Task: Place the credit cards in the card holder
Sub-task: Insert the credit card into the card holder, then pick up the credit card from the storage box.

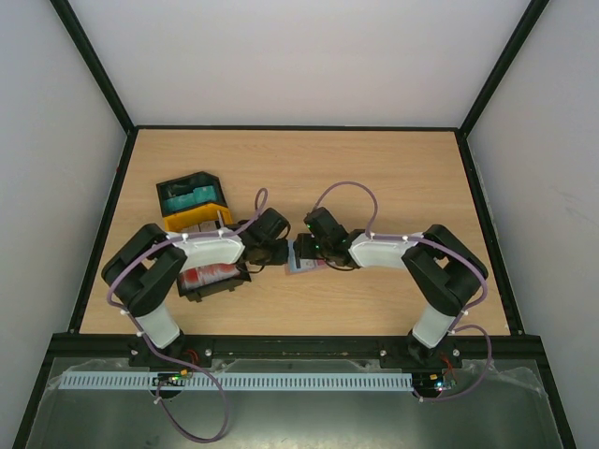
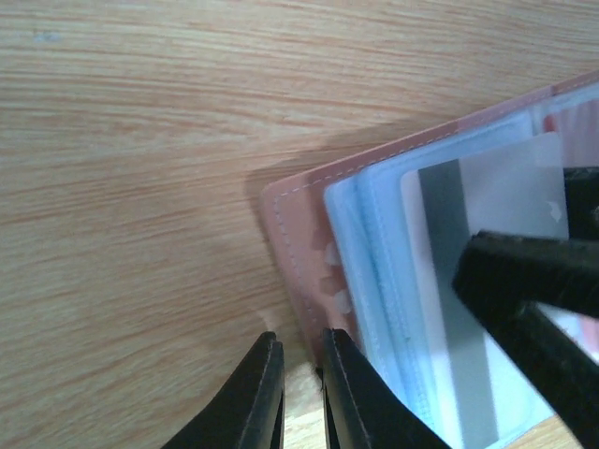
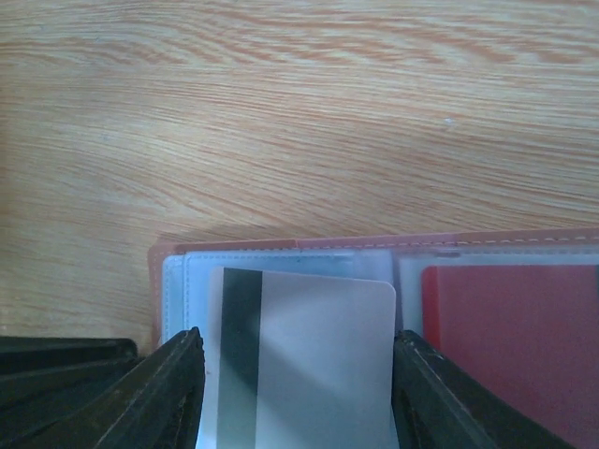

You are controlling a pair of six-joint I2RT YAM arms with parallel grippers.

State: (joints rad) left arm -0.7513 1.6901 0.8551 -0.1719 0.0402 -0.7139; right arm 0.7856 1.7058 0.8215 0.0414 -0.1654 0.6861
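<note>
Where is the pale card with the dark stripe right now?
In the right wrist view, the pale card lies on the open card holder, between the right hand's fingers, left of a red card.

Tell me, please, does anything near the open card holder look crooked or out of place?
Yes. The pale card with a dark stripe, between the right gripper's fingers, sits slightly askew over the clear sleeves of the card holder, not squared with the pocket. The left gripper pinches the holder's edge. The red card lies straight.

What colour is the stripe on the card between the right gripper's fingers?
Dark grey-black stripe on a pale whitish card; right wrist view shows it best.
</note>
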